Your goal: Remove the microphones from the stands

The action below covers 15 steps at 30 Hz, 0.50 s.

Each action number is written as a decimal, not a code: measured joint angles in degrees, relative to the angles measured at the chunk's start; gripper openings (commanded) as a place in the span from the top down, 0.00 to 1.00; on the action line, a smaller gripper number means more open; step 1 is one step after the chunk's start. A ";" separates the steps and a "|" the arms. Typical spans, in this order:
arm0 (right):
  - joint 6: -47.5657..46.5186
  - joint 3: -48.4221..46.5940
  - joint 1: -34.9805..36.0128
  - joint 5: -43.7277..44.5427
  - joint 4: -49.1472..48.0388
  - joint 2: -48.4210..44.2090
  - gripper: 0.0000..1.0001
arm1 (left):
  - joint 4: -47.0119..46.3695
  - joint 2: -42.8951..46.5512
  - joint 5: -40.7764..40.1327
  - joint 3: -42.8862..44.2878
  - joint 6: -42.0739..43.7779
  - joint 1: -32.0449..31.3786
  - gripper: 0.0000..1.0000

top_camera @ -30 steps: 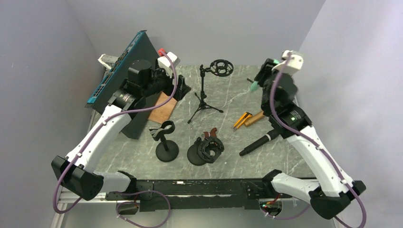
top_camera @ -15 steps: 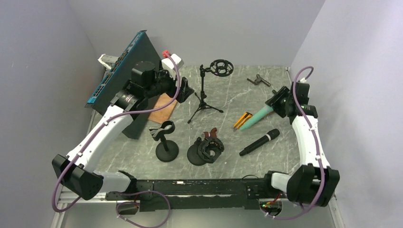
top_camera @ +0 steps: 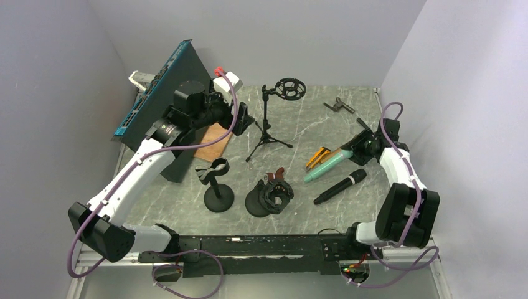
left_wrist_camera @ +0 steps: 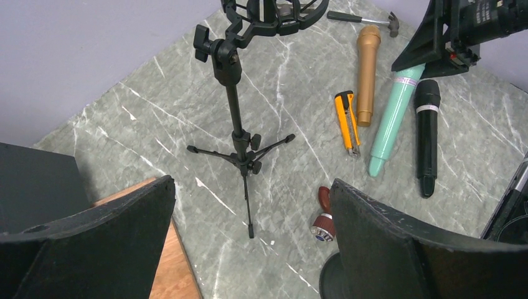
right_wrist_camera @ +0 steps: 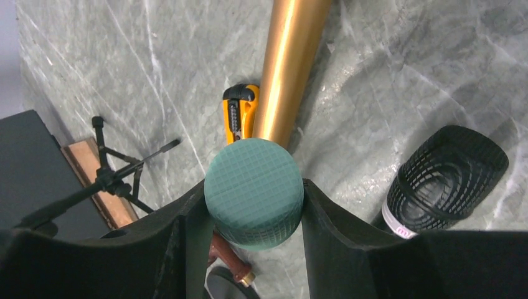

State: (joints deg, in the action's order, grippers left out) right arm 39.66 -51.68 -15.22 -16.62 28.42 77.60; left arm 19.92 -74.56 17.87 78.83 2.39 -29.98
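- The teal microphone [top_camera: 327,166] is slanting tail-down on the right, well apart from the stand [top_camera: 268,121].
- The stand is standing upright at back centre, its ring mount empty.

- A robotics lab test cell: plain lilac walls [top_camera: 261,37] box in a marble-patterned bench [top_camera: 305,124]
- Left arm [top_camera: 134,174] and right arm [top_camera: 401,171] bolted along its near edge, purple cables [top_camera: 75,249] trailing

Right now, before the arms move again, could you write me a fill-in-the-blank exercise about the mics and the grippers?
1. The right gripper is shut on the ____.
2. That mic is between the gold mic and the ____.
3. The jaws of the left gripper stand ____.
4. The knife lies beside the ____.
Missing: teal mic; black mic; open; gold mic.
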 measured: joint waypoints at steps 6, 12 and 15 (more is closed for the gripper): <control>1.36 2.14 -0.11 -0.02 -4.46 5.07 0.70 | 0.11 0.00 -0.96 0.00 0.26 -0.22 0.04; 1.25 2.27 -0.11 0.31 -6.05 7.37 0.44 | 0.11 0.00 -1.51 0.00 0.94 -0.52 0.04; 0.85 2.27 -0.11 1.09 -6.60 7.37 0.38 | 0.13 0.00 -1.73 0.00 1.11 -0.61 0.04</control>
State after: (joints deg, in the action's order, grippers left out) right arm 40.51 -49.41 -15.33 -15.53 21.82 84.97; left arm 20.05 -74.56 16.14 78.83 3.51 -30.59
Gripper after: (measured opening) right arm 0.567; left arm 0.963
